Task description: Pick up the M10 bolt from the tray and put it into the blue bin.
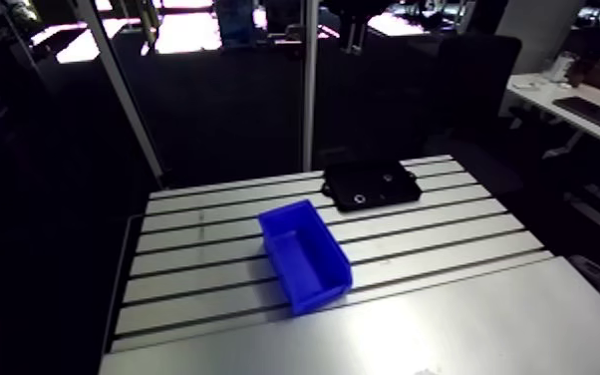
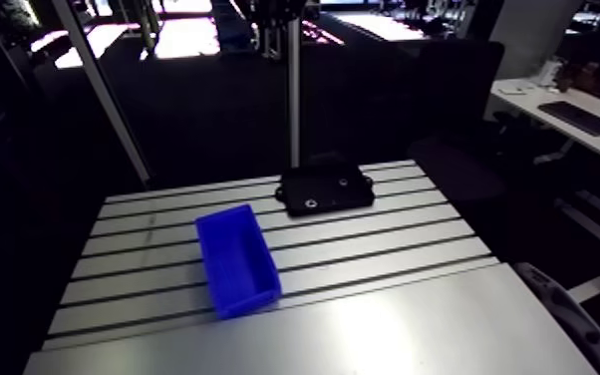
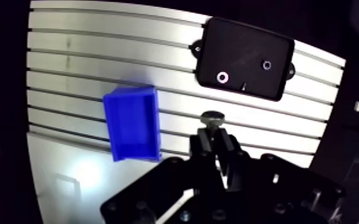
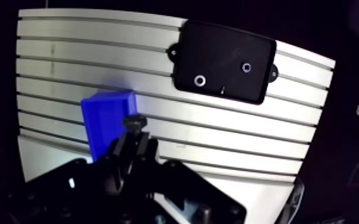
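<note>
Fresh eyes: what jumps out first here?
The blue bin stands out, bright on the slotted table, apart from the black tray. In the wrist view, the fingers are shut on a bolt held above the table.

The dark M10 bolt (image 3: pixel 213 118) is clamped in the gripper (image 3: pixel 215 136), and its round head stands out past the tips, away from the tray. The blue bin (image 3: pixel 133 123), an open rectangular box, stands upright near the flat black tray (image 3: pixel 241 42) and does not touch it.
</note>
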Action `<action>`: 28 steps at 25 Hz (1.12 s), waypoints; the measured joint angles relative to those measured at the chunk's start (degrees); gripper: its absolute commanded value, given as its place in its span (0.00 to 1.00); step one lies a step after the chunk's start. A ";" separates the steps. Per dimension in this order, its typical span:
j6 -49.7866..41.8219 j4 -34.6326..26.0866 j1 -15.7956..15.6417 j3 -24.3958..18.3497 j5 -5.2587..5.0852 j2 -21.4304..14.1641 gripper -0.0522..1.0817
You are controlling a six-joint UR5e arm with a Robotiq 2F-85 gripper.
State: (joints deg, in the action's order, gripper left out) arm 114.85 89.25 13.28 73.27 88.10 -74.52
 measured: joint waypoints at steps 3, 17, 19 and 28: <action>6.41 -0.45 0.17 -0.27 -0.04 -0.48 0.99; 46.52 -0.26 -0.38 9.58 -0.84 -9.54 1.00; 52.65 -0.15 -0.34 11.63 -1.63 -10.75 1.00; 76.53 0.39 1.36 19.01 -6.36 -12.87 1.00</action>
State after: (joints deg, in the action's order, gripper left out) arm 191.38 89.65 14.64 92.28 81.73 -87.40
